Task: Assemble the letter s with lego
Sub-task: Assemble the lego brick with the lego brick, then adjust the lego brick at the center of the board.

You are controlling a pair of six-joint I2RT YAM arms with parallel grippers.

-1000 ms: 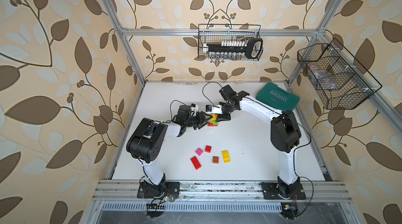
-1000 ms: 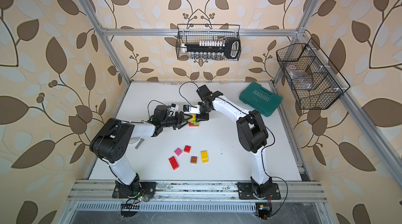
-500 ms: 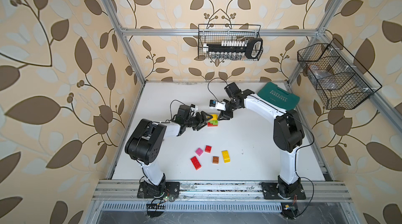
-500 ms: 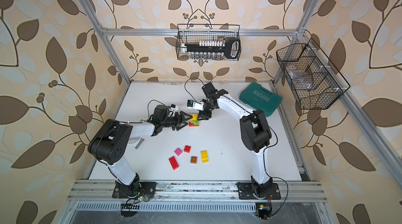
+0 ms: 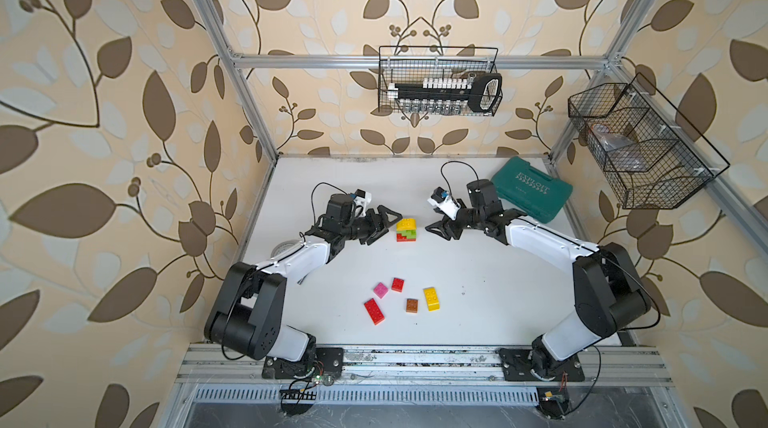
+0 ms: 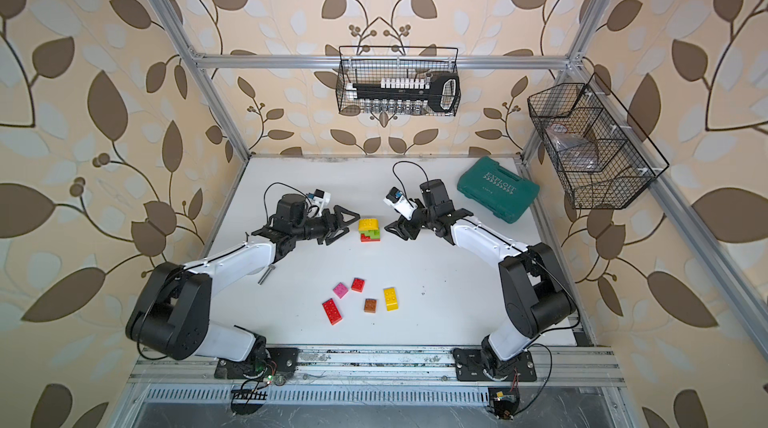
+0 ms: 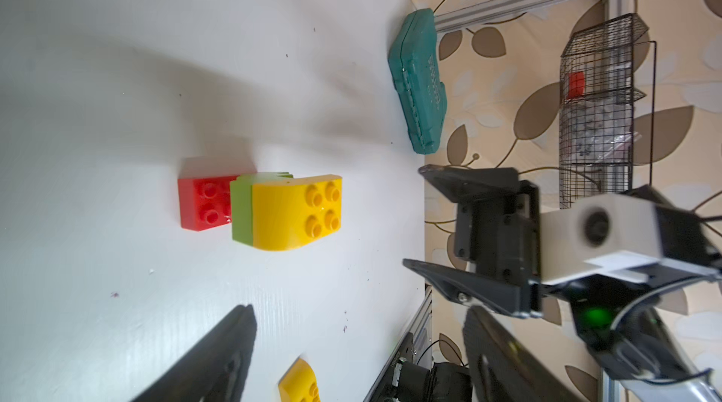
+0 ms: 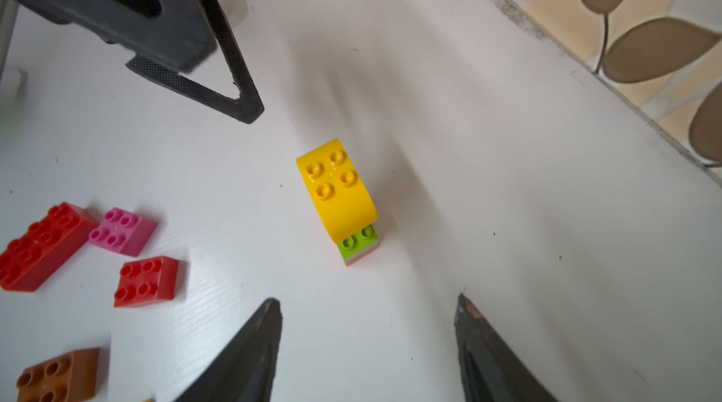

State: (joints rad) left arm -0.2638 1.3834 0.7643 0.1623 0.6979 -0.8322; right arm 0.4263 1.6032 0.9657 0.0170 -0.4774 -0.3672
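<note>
Glossy plastic lego [image 8: 336, 185], smooth matt table [image 8: 508, 185]

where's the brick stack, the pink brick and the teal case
brick stack [image 5: 406, 224]: in a top view, on its yellow top brick
pink brick [image 5: 380, 290]: in a top view, middle of its studded top
teal case [image 5: 532, 189]: in a top view, middle of its lid

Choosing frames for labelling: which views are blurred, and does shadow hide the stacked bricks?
Left wrist view: the stacked yellow, green and red plastic bricks look fairly sharp, the near black finger smeared. Right wrist view: the bricks sharp, only soft shadow beside them on the white table. Both top views: crisp, evenly lit.
</note>
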